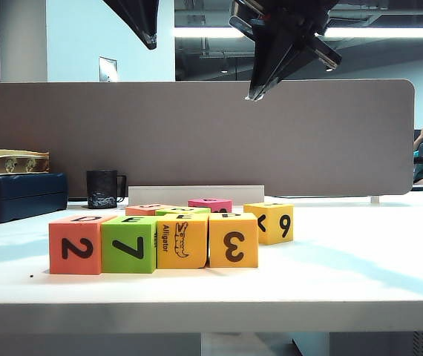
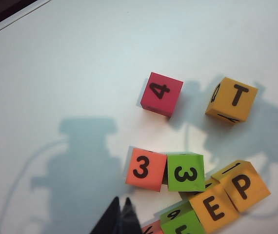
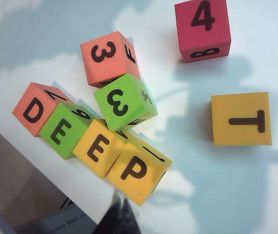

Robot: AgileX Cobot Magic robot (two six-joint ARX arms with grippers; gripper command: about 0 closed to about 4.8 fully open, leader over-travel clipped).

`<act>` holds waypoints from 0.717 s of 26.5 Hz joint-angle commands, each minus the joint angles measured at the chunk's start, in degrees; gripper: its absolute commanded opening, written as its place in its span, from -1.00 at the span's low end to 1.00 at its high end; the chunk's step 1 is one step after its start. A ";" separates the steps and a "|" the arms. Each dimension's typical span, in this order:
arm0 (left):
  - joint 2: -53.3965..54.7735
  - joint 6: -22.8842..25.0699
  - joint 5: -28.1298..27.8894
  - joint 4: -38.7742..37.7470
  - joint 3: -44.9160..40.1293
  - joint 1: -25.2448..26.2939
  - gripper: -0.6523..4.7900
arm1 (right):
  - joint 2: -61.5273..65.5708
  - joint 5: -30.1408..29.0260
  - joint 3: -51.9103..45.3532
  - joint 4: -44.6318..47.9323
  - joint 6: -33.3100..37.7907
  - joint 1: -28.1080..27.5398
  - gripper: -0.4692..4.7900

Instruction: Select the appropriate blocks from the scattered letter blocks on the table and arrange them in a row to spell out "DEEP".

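Observation:
Four blocks stand in a row near the table (image 1: 345,274) front: red-orange 2 (image 1: 76,246), lime-green 7 (image 1: 128,245), yellow alligator (image 1: 182,241), amber 3 (image 1: 233,239). From above, their tops read D (image 3: 35,108), E (image 3: 63,129), E (image 3: 99,146), P (image 3: 136,168); the row curves slightly. My left gripper (image 1: 151,44) hangs high above the row's left, shut and empty (image 2: 120,207). Somewhat lower, above its right end, my right gripper (image 1: 254,95) is shut and empty too (image 3: 122,207).
Behind the row lie a red-orange 3 block (image 3: 107,56), a green 3 block (image 3: 123,101), a pink 4 block (image 3: 202,29) and an amber T block (image 3: 241,119). A black mug (image 1: 104,189) and a dark box (image 1: 18,194) stand at the back left.

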 commanded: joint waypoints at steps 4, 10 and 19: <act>-0.31 0.02 0.04 0.37 0.17 -0.09 -0.78 | -0.26 0.07 0.28 0.74 -0.13 0.04 -0.84; -0.31 0.00 0.04 0.35 0.17 -0.09 -0.78 | -0.33 2.16 0.28 1.92 -0.15 -0.07 -0.84; -0.31 0.02 0.04 0.37 0.17 -0.09 -0.78 | -8.52 8.09 -7.02 13.79 -0.17 -0.87 -0.84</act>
